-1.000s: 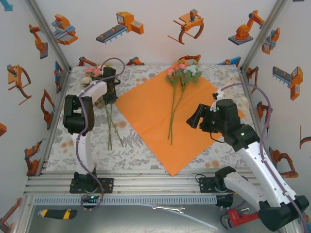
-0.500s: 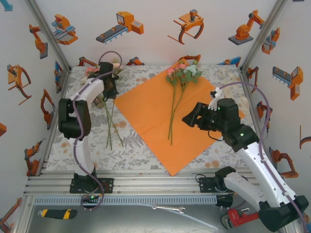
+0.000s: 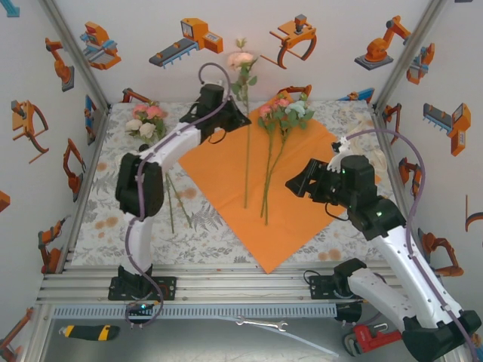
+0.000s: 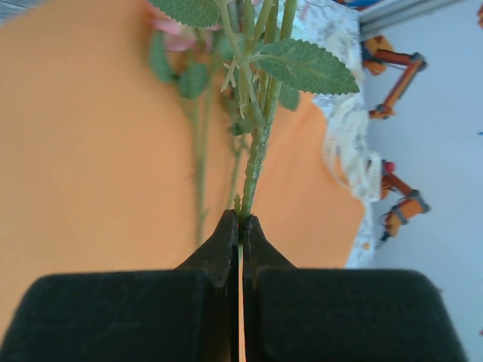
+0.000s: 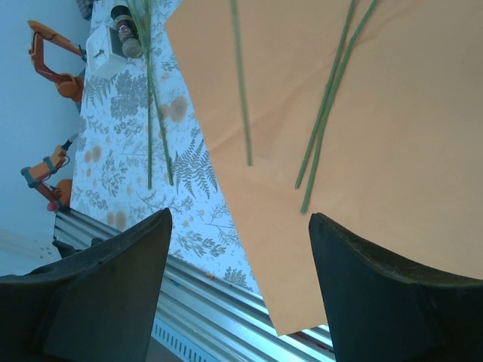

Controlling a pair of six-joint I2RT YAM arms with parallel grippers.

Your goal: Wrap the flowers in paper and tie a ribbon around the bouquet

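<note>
Left tool is pressed together on the thin green stem of one pink rose, pinching it just below the leaves. The bloom stands high over the far edge of the orange paper. The stem hangs nearly upright, its lower end over the sheet just left of the two flowers already lying there.

The rose looks very light, with a slim, springy stem and soft petals. I judge a pinch on the bare stem under the leaves safest, though it may swivel in so narrow a grip.

A second ago this tool sat low over the bunch at the far left of the desk. It has since closed, risen and swung right with one rose. The right tool is spread, holds nothing, and has barely moved.
</note>
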